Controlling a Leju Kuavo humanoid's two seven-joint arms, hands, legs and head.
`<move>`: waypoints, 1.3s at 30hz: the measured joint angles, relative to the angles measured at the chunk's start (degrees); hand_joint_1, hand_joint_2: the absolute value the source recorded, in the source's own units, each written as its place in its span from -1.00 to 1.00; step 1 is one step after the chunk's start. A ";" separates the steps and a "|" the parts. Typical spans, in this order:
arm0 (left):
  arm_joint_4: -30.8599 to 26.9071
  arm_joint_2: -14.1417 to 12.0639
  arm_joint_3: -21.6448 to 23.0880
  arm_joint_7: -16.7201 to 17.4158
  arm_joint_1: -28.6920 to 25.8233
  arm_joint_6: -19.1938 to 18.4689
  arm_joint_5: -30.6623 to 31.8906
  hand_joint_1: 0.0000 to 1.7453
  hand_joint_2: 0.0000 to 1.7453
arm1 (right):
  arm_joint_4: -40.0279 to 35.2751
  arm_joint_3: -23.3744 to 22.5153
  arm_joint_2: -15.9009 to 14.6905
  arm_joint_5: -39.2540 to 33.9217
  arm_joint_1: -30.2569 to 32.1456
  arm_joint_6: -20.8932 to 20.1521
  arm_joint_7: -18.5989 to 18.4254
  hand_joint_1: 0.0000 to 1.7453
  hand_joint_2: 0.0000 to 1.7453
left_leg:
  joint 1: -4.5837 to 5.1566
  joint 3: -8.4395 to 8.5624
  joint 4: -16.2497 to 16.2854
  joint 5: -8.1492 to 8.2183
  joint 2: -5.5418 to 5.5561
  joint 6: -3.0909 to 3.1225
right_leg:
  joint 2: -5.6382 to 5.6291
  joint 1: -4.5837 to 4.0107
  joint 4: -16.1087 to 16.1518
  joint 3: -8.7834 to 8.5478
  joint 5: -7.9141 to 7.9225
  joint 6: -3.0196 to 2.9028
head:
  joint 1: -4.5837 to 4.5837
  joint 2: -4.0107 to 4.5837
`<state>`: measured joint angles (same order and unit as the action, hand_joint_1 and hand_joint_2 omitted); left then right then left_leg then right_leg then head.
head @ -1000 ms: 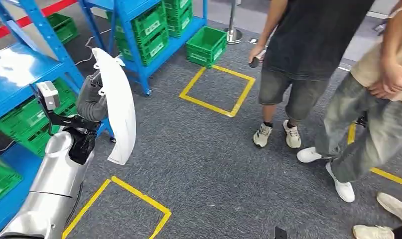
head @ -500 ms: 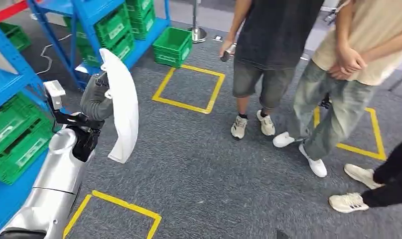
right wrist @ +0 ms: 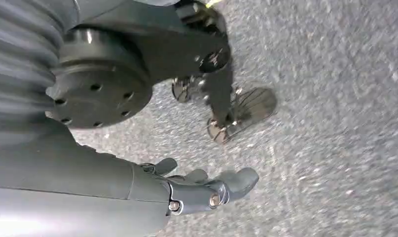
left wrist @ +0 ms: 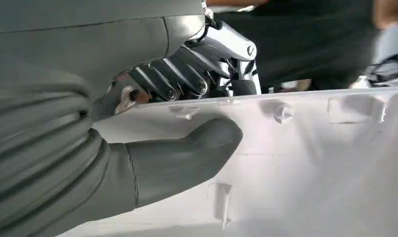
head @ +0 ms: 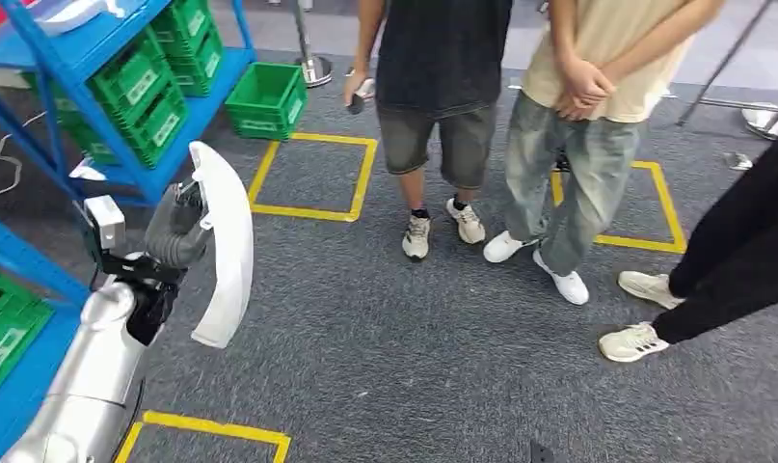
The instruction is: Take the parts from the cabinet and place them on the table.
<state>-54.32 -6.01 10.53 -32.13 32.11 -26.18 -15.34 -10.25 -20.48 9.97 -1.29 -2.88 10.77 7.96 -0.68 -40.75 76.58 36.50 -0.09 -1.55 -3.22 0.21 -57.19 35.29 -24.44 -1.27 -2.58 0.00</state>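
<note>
A long, curved white plastic part (head: 221, 246), ribbed with small clips on its inner face, hangs upright over grey carpet at about 9 o'clock, grasped by the left hand (head: 179, 227), thumb pressed flat on it. The right hand (right wrist: 201, 190) hangs empty, fingers loosely apart.

We see bright, even light from above, with soft shadows on the grey carpet floor (head: 414, 338). Both wrist views look blurry and close.

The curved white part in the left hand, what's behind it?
Behind the curved white part, the left hand grips it, thumb pressed on its inner face. The part covers most of the fingers in the head view.
</note>
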 joint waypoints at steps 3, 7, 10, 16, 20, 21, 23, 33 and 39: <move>0.88 0.09 -0.66 -0.33 0.00 -0.46 -0.15 1.00 1.00 | 0.00 0.26 0.00 0.55 0.01 0.05 0.09 -1.00 1.00 | -0.55 5.73 -12.43 -7.61 1.15 -0.27 | -2.39 0.29 -0.89 0.08 -0.36 0.56 | 0.04 0.00; 0.22 0.07 -1.49 -0.15 -0.59 -0.98 0.24 1.00 1.00 | 0.00 0.26 -0.42 0.42 0.00 0.13 1.42 -1.00 1.00 | -0.81 7.40 -16.02 -7.36 5.28 0.58 | -5.28 0.53 -1.78 1.72 -0.12 2.27 | 0.15 0.00; -1.52 0.09 -2.38 1.01 -0.87 -0.74 1.07 1.00 1.00 | 0.00 0.26 -0.98 0.29 0.35 0.39 2.18 -1.00 1.00 | -0.86 7.52 -16.42 -7.85 2.85 2.02 | -1.37 0.13 -3.51 2.79 -0.94 2.93 | -0.29 0.00; -1.72 0.59 -3.23 1.20 -1.02 -0.74 1.18 1.00 1.00 | 0.00 0.31 -1.16 0.92 -0.16 -1.05 4.15 -1.00 1.00 | 0.11 7.49 -16.41 -7.62 -2.38 2.75 | 2.89 0.16 -17.33 9.39 -5.86 3.02 | -0.85 0.00; -1.72 1.38 -3.23 1.20 -0.55 -0.33 1.95 1.00 1.00 | 0.00 0.31 -1.22 1.14 -0.56 -1.14 4.28 -1.00 1.00 | 0.54 7.80 -16.49 -7.19 -5.06 2.26 | 7.19 -1.24 -1.95 0.84 -1.13 1.42 | -0.72 0.00; -1.68 1.42 -3.26 1.18 -0.45 -0.26 2.16 1.00 1.00 | 0.00 0.33 -1.22 1.27 -0.68 -1.07 4.13 -1.00 1.00 | 0.36 7.85 -16.58 -7.12 -5.43 1.88 | 6.49 -1.42 -1.77 0.97 -0.93 1.26 | -0.79 0.00; -1.65 1.99 -3.26 1.16 -0.38 0.02 2.36 1.00 1.00 | 0.00 0.37 -1.33 1.66 -0.52 -1.16 3.19 -1.00 1.00 | 0.20 8.16 -16.99 -7.15 -6.51 1.46 | 5.37 -1.61 -1.67 1.24 -0.88 0.87 | -0.77 0.00; -1.72 1.58 -4.96 0.68 -1.17 -0.55 1.94 1.00 1.00 | 0.00 1.29 -1.57 2.82 0.03 -0.44 -0.83 -1.00 1.00 | -0.59 3.92 -10.41 -7.24 0.78 -0.30 | -1.87 0.15 -1.16 0.01 -0.59 0.39 | -0.26 0.00; 1.25 2.78 -5.18 -0.07 -0.08 -2.10 1.49 1.00 1.00 | 0.00 1.29 -1.75 2.06 0.55 -0.33 -0.70 -1.00 1.00 | -0.75 6.66 -16.05 -8.20 2.70 1.40 | -5.65 0.64 -1.85 1.47 -0.55 2.81 | 0.00 0.00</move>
<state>-53.07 -3.23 5.35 -32.20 32.03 -28.28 -13.85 -10.25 -19.19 8.22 0.76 -2.33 10.45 7.26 -1.43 -34.08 60.53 28.31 2.61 -0.15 -8.87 0.85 -59.04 36.76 -24.99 1.53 -2.58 0.00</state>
